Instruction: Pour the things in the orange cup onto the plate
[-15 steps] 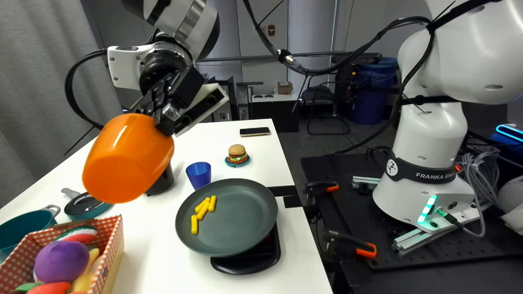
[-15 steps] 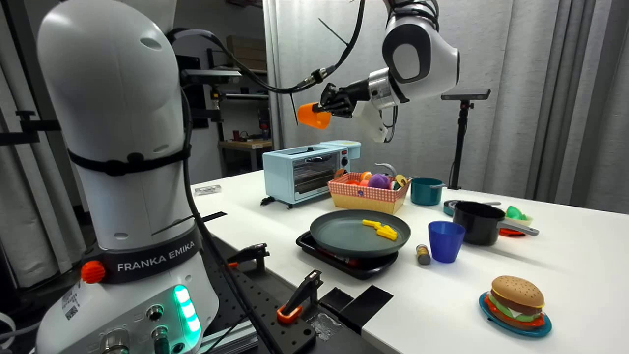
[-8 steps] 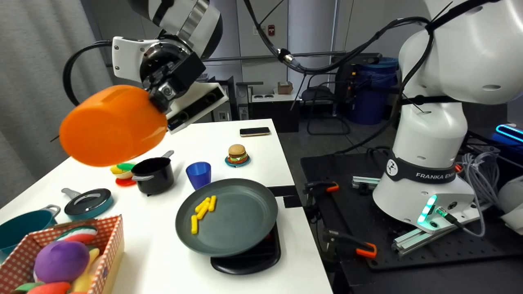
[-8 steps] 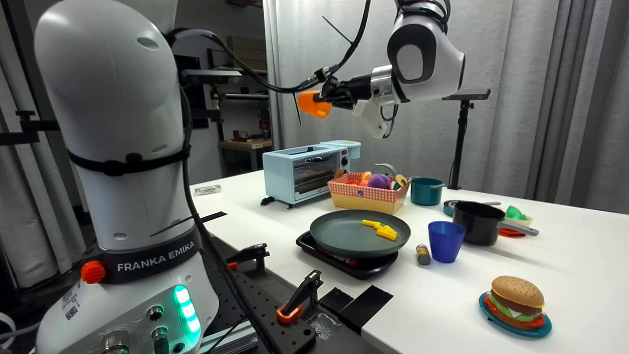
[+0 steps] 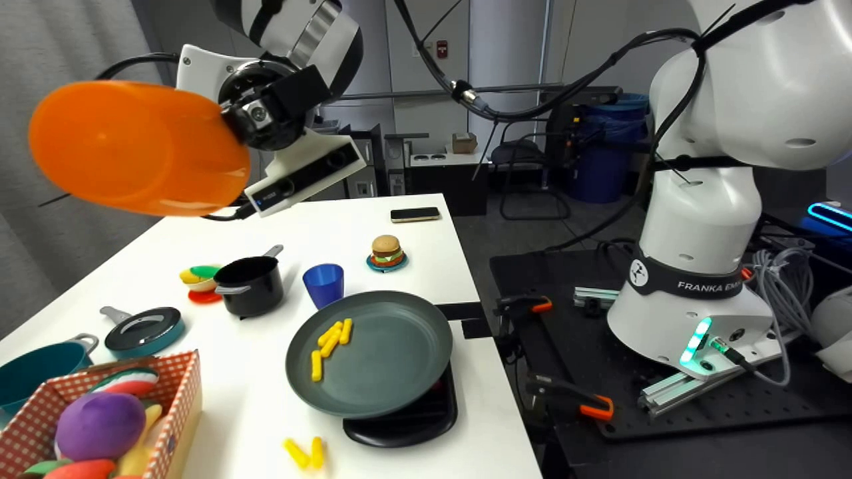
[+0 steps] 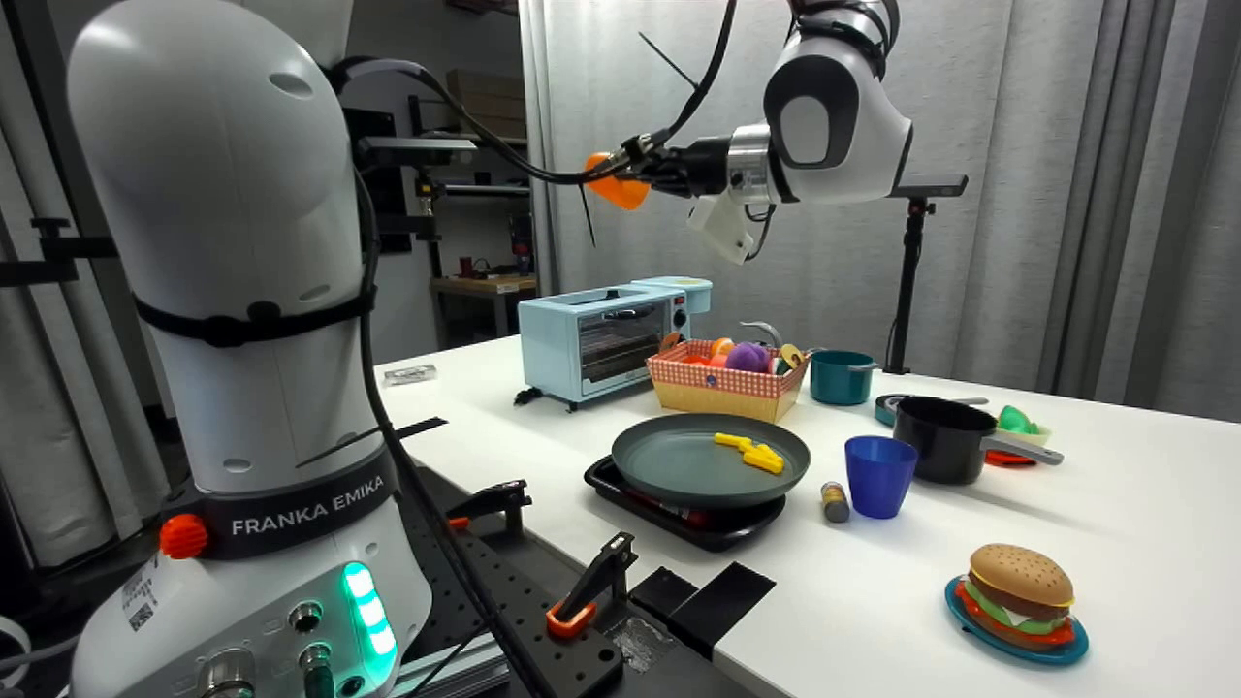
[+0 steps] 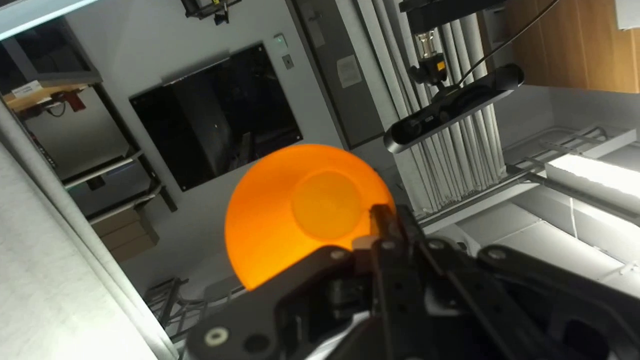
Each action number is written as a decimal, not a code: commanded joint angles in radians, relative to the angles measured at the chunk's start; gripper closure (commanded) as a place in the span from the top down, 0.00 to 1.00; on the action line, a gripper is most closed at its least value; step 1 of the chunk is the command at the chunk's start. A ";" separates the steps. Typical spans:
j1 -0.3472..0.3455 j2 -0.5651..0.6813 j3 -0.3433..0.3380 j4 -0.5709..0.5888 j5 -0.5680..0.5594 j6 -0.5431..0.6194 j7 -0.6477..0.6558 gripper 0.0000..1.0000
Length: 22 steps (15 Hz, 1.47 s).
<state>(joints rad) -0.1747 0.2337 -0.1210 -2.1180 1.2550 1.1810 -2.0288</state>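
My gripper [image 7: 392, 217] is shut on the rim side of the orange cup [image 7: 270, 215]. The cup is held high and tipped, its base towards the camera in an exterior view [image 5: 126, 150] and its mouth slanting down in an exterior view [image 6: 616, 189]. In the wrist view the visible inside of the cup shows no sticks. The grey-green plate [image 5: 393, 372] rests on a black stand, with several yellow sticks [image 5: 331, 340] on one side. Two more yellow sticks [image 5: 306, 454], slightly blurred, show off the plate over the white table; I cannot tell whether they lie on it.
A blue cup [image 5: 324, 285], a black pot [image 5: 249, 286] and a toy burger [image 6: 1021, 591] stand around the plate. A checked basket [image 6: 722, 388] of toy food and a light-blue toaster oven [image 6: 601, 339] stand on the cup's side. A cable [image 6: 543, 174] loops near the gripper.
The gripper has lifted the cup and tipped it further, uncovering the black pot in an exterior view. Two yellow sticks have newly appeared off the plate. The sticks on the plate have not moved.
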 commanded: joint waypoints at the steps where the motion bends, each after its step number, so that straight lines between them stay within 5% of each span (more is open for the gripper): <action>1: -0.007 0.022 -0.008 0.016 0.029 -0.067 -0.039 0.01; 13: 0.003 0.021 -0.027 0.012 -0.017 -0.021 -0.009 0.01; 22: 0.018 -0.028 -0.058 -0.009 -0.207 0.331 0.107 0.01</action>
<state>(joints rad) -0.1725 0.2452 -0.1638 -2.1181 1.1201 1.4072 -1.9814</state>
